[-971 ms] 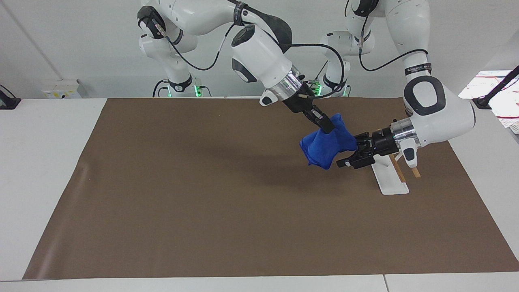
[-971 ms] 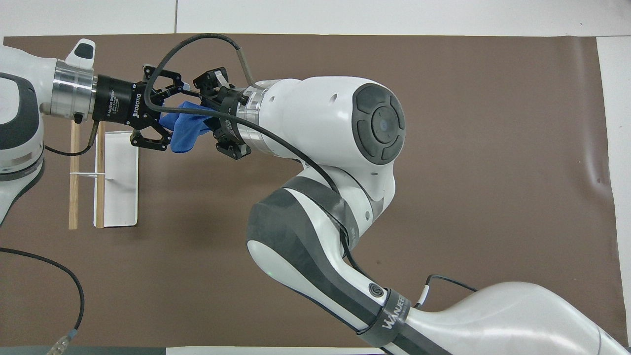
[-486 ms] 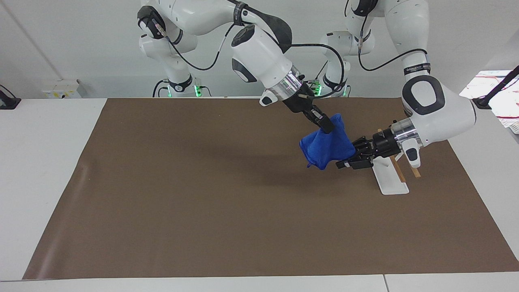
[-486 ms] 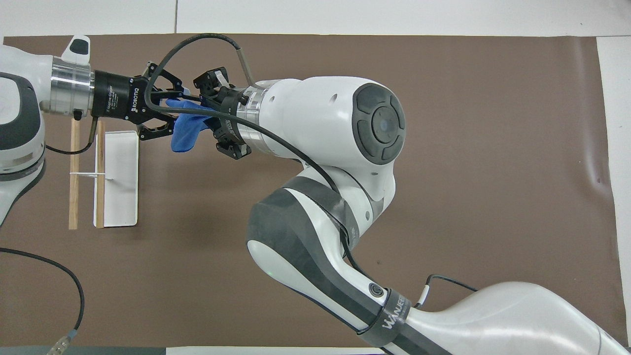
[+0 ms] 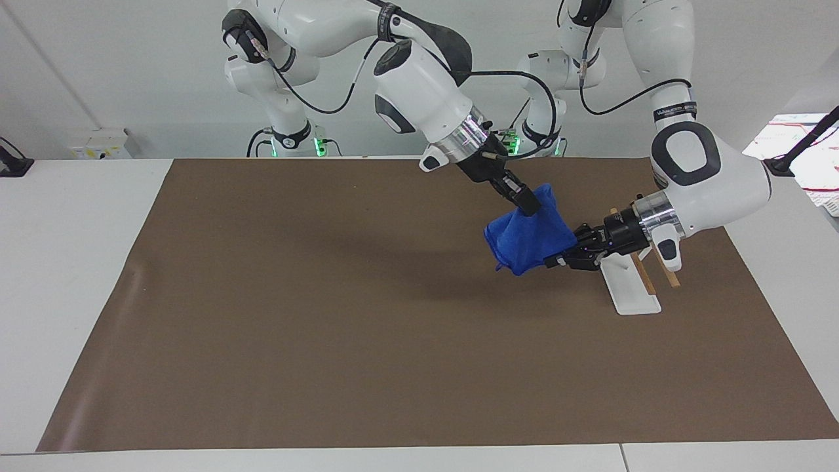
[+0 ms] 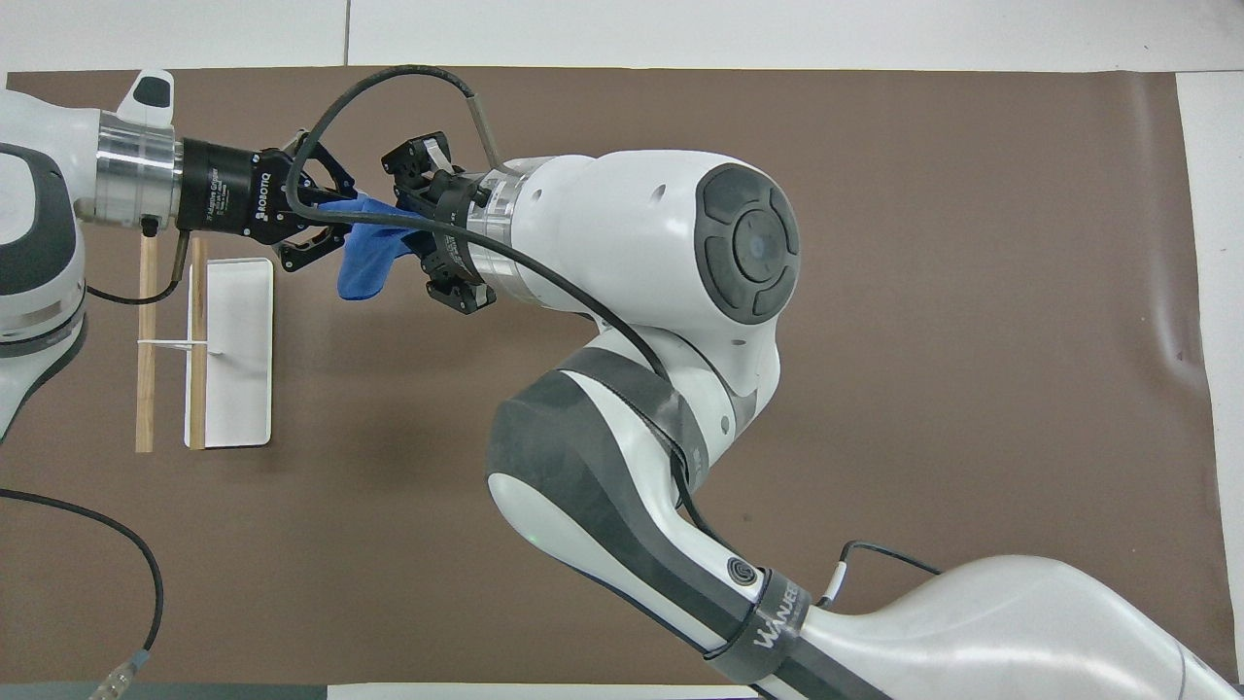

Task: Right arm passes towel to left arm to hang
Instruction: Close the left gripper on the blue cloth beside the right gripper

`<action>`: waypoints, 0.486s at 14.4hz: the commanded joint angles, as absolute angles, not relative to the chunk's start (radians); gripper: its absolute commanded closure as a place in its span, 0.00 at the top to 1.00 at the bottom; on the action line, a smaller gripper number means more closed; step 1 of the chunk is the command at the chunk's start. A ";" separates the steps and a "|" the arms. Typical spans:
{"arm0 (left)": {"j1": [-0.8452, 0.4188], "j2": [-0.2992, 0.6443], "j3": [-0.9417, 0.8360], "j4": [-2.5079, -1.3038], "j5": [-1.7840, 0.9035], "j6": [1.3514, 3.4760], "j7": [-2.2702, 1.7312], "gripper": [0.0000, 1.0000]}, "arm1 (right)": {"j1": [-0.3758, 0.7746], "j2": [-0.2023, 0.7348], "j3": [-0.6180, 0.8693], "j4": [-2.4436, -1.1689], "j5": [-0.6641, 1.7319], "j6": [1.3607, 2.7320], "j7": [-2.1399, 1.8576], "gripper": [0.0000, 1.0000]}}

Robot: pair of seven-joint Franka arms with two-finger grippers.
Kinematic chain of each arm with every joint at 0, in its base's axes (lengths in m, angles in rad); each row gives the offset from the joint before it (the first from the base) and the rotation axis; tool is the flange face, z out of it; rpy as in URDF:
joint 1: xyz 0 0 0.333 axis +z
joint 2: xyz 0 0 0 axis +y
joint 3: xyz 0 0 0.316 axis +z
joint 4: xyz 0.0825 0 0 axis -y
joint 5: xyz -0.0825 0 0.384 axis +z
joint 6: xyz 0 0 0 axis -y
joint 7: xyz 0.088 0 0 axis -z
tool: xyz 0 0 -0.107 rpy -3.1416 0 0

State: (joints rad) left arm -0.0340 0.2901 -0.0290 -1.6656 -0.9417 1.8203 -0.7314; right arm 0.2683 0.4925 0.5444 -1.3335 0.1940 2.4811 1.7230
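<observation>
The blue towel (image 5: 524,239) hangs bunched in the air over the brown mat, toward the left arm's end of the table. My right gripper (image 5: 528,204) comes down at a slant from above and is shut on the towel's upper edge. The left gripper (image 5: 558,261) reaches in at a downward slant from the side and is shut on the towel's lower side. Seen from overhead, the towel (image 6: 365,264) shows as a blue fold between the left gripper (image 6: 338,220) and the right gripper (image 6: 416,236), whose fingertips are partly hidden by a black cable.
A rack with a white base (image 5: 630,293) and two wooden bars (image 5: 661,275) stands on the brown mat (image 5: 328,314) under the left wrist. In the overhead view the rack's base (image 6: 233,369) lies nearer to the robots than the towel.
The left gripper has closed from wide open onto the towel's side. Its wrist has shifted slightly. The right arm and the towel's top have stayed in place.
</observation>
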 commanded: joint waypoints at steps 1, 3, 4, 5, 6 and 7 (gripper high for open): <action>-0.031 0.275 -0.025 -1.669 -0.930 1.821 -0.727 0.00 | 0.258 0.462 0.545 -1.371 0.215 2.500 1.733 0.00; -0.029 0.273 -0.023 -1.666 -0.928 1.819 -0.727 0.00 | 0.258 0.462 0.545 -1.371 0.215 2.499 1.733 0.00; -0.029 0.270 -0.023 -1.661 -0.919 1.818 -0.727 0.00 | 0.258 0.462 0.545 -1.371 0.215 2.499 1.733 0.00; -0.028 0.262 -0.023 -1.660 -0.913 1.812 -0.727 0.00 | 0.256 0.462 0.545 -1.371 0.215 2.499 1.733 0.00; -0.028 0.256 -0.021 -1.660 -0.911 1.812 -0.727 0.00 | 0.256 0.462 0.545 -1.371 0.215 2.499 1.733 0.00; -0.028 0.246 -0.021 -1.660 -0.890 1.813 -0.727 0.00 | 0.256 0.462 0.545 -1.373 0.215 2.499 1.733 0.28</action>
